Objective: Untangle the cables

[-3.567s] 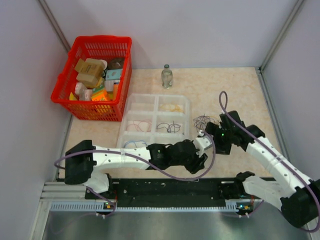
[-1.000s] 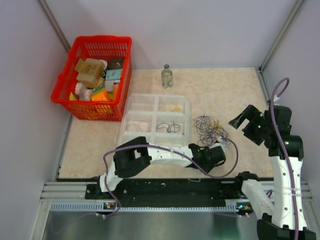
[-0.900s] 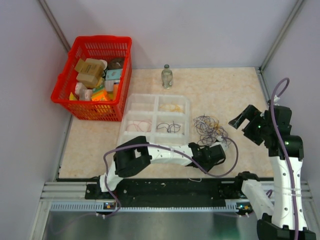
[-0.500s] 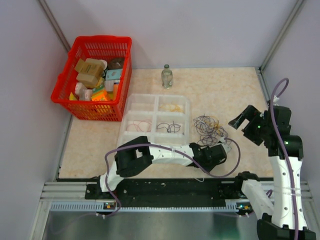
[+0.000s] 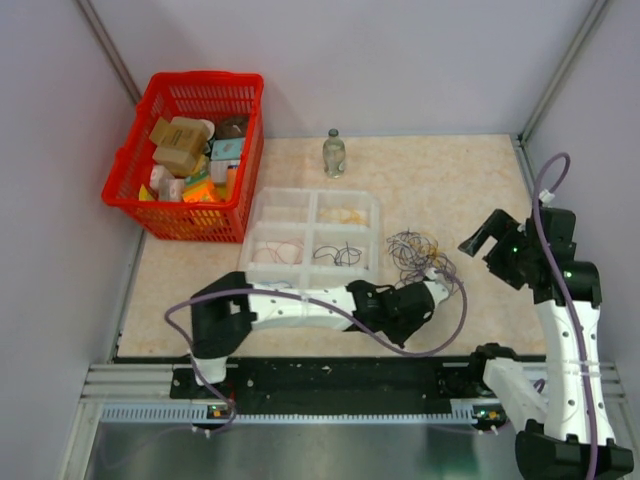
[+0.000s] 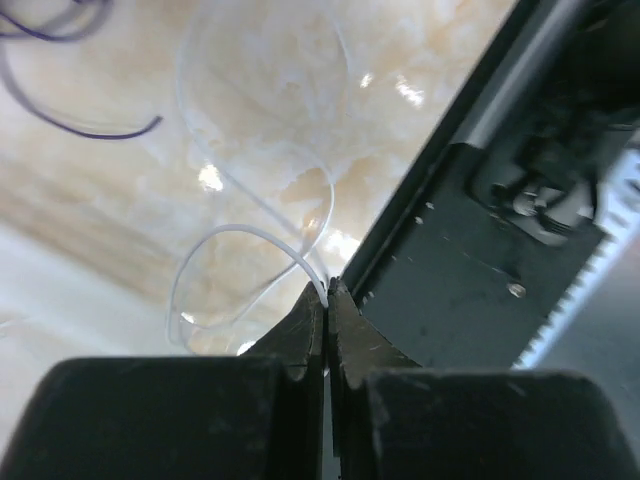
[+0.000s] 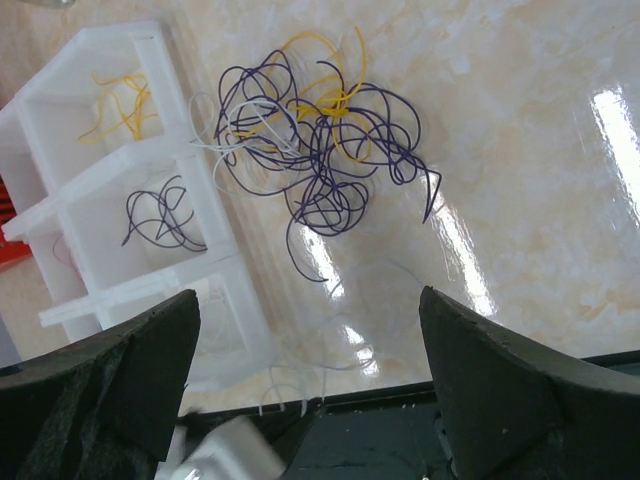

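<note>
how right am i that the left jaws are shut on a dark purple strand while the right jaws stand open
Wrong in one respect: the left wrist view shows the left jaws shut on a whitish, near-clear strand, not a dark purple one. The purple strand there lies apart, untouched. The right jaws do stand open.

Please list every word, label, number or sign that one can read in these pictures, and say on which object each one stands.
No text can be read in any view.
On the boxes in the red basket: any print is too small and blurred to read.
On the bottle: no legible label.
On the cables and the white tray: no marks visible.
</note>
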Motion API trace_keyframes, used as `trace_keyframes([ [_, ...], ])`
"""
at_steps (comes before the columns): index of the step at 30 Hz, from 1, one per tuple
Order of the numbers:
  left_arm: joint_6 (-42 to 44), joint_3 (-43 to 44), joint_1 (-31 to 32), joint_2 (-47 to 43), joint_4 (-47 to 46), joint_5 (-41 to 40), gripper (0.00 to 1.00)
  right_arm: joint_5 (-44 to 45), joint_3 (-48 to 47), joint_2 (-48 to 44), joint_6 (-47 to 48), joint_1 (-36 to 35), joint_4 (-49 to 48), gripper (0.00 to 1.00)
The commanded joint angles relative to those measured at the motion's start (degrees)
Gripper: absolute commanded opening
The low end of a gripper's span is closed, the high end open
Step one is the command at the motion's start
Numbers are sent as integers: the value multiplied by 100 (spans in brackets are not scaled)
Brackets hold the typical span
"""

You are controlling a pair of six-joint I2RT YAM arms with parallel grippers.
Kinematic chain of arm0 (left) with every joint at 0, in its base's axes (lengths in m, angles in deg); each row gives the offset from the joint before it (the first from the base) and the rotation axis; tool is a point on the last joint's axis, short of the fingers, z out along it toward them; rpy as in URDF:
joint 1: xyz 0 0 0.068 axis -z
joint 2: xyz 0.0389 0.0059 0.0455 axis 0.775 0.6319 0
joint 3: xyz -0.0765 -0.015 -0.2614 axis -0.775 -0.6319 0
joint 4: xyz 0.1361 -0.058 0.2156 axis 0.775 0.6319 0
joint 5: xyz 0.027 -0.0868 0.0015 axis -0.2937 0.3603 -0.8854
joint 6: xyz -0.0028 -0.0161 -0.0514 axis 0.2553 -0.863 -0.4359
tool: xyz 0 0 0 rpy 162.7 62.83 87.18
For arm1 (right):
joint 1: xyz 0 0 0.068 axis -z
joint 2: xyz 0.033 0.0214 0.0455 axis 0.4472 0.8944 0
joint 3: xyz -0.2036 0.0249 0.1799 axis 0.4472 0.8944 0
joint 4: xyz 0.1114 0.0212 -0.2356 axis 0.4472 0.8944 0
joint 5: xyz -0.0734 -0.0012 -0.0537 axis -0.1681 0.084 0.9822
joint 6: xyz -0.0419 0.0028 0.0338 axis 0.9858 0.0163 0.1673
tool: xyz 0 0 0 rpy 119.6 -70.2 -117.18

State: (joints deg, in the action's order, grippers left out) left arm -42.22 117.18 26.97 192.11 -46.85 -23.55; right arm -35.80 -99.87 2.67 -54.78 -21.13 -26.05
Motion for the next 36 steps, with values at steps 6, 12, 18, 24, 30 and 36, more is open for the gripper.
trace_keyframes([
  [6, 561, -552, 9, -2466, -771, -663, 0, -401, -90, 806, 219, 46, -816, 90],
  [12, 1511, -148, -647, -2950, -483, -198, 0, -869, 156, 1413, 263, 46, -1810, 90],
  [18, 1239, 553, -2222, -3294, 193, 885, 0, -378, 507, 1528, 114, -15, -1294, 89],
  [24, 1336, 1354, -2697, -2969, 985, 989, 0, 404, 666, 1283, -202, -77, -721, 88],
  [30, 1511, 2416, -2917, -2635, 1802, 1297, 0, 291, 26, 1782, -142, -77, -458, 88],
  [36, 1880, 3305, -3146, -2669, 2760, 2448, 0, 300, -397, 2064, 60, -86, -395, 88],
])
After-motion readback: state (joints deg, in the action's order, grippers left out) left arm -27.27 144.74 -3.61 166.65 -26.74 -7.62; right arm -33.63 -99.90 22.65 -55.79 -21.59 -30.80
